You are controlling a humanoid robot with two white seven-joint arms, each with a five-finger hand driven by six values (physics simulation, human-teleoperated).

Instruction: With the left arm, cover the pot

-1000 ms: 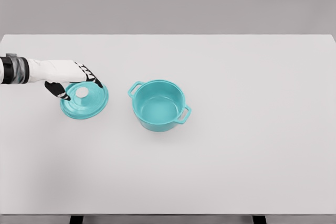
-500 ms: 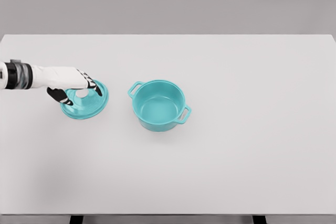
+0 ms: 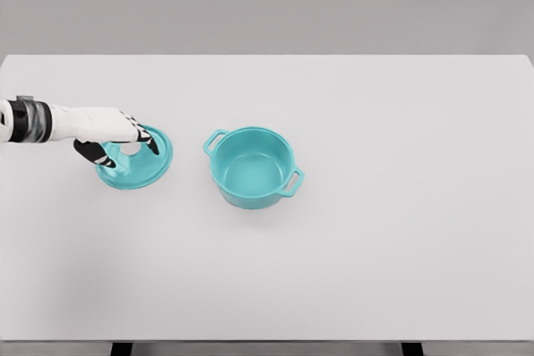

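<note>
Teal lid (image 3: 135,164) lies at the left of the frame, a little above the vertical middle, flat on the white desk (image 3: 375,248). Its pale round knob (image 3: 130,148) shows near the lid's centre, between the dark fingertips of the left hand (image 3: 117,137). The left arm comes in from the left edge of the frame, white with a dark and grey band at the wrist, and reaches rightward over the lid's upper left part. The hand's fingers (image 3: 151,144) are curled down around the knob, with the thumb on the lower left side of it and the other fingers on the upper right side; they are still open about the knob, with a gap between the fingertips and it.

Right of the lid, near the middle of the frame and apart from it, stands the teal pot (image 3: 253,167). It is upright and uncovered, its inside showing, with one loop handle at its upper left and another at its lower right. Lid and pot do not touch; bare desk lies between them.
</note>
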